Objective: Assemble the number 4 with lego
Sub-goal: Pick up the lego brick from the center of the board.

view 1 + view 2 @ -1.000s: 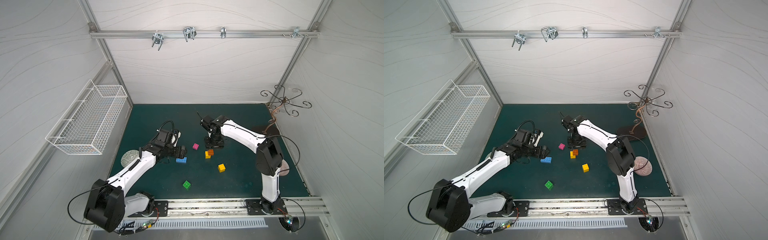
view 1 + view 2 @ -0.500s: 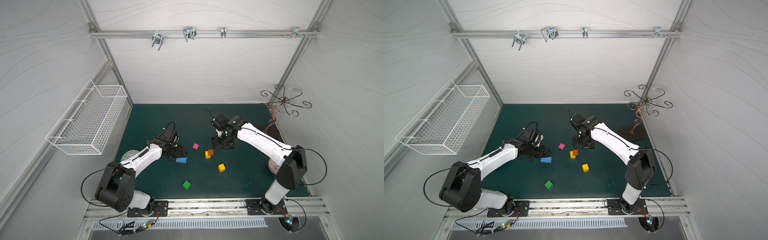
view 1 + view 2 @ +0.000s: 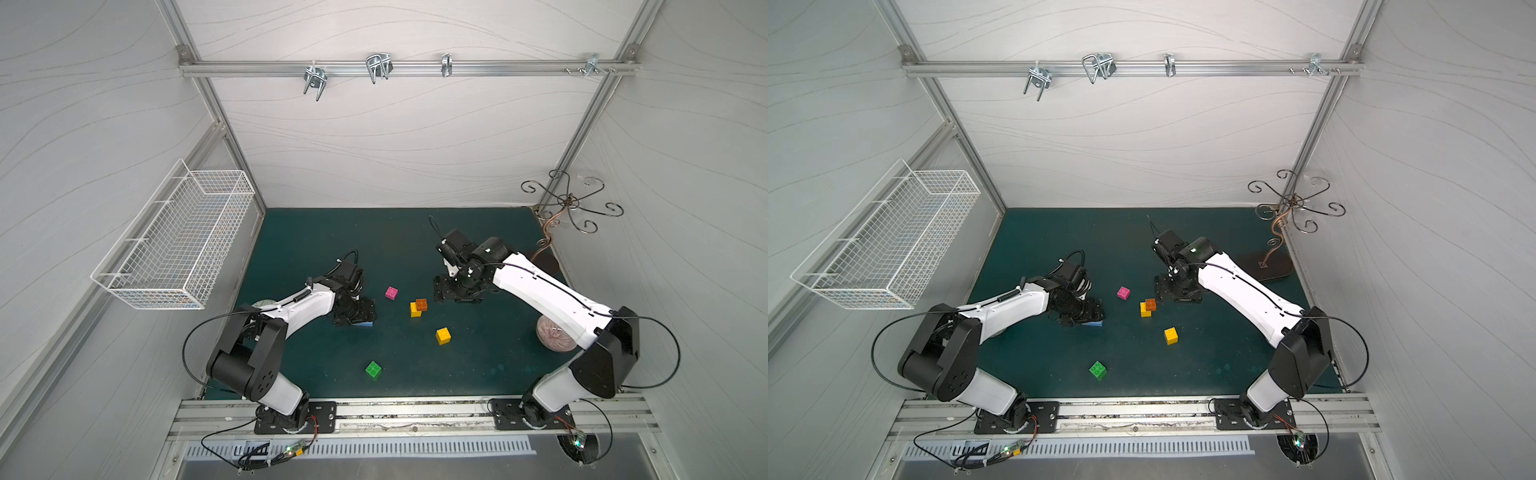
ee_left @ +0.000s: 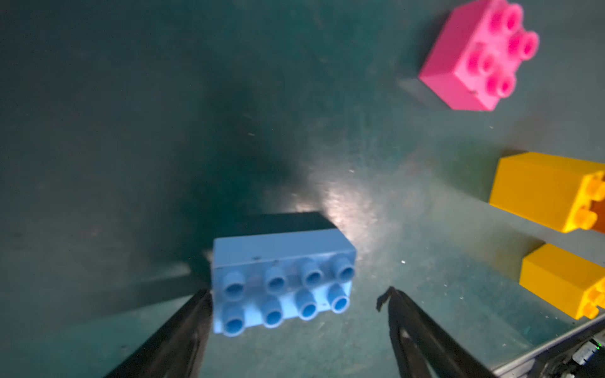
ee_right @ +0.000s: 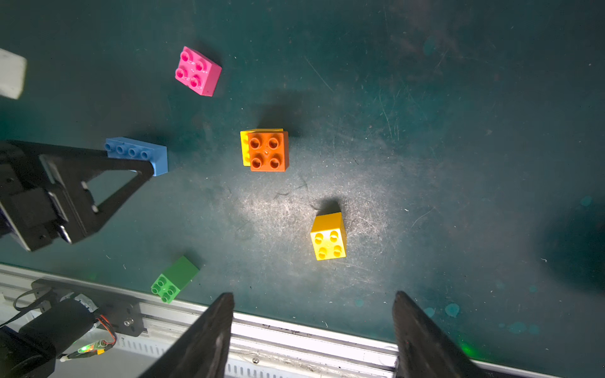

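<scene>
- The blue brick (image 4: 281, 281) lies on the bench (image 3: 311, 249) between the fingers (image 4: 183, 333) of the left tool (image 4: 296, 293)
- That tool is spread: one finger touches the brick's end, the other stands clear of it
- The orange brick (image 5: 268, 151) sits on a yellow brick (image 5: 244, 147), shifted to one side, near the bench's middle
- The pink brick (image 5: 198, 71), a second yellow brick (image 5: 328, 237) and the green brick (image 5: 174, 279) lie singly, apart from one another
- The right tool (image 5: 313, 294) hangs spread and empty, near the orange-yellow pair in both top views
</scene>
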Robot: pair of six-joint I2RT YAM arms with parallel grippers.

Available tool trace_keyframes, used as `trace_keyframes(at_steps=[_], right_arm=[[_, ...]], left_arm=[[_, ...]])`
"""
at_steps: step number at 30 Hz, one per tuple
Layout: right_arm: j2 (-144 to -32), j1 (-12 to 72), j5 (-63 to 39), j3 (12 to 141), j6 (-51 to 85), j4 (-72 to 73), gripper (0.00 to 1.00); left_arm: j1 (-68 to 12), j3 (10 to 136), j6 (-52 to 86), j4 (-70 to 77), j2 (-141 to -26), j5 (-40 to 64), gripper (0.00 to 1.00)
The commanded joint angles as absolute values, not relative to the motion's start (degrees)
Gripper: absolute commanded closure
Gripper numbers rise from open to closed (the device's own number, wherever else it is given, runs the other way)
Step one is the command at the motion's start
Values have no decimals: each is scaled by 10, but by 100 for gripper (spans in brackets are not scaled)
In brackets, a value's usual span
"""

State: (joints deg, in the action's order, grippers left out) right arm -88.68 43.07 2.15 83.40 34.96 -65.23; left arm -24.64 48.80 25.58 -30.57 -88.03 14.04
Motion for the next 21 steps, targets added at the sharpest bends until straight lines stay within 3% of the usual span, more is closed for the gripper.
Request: trace_keyframes(at_steps=[1, 8, 15, 21], right_arm=[[-868, 427, 25, 831, 356, -664, 22], [-867, 427, 23, 831, 355, -663, 21], [-854, 428, 13, 813, 349, -652, 20], [-846, 427, 2, 795, 352, -635, 19]], left_arm=[[-275, 522, 273, -308, -876, 157, 14], [-337, 550, 281, -326, -881, 175, 14], [-348, 531, 228, -362, -798, 65, 13], [-349, 552, 171, -357, -845, 16, 10]])
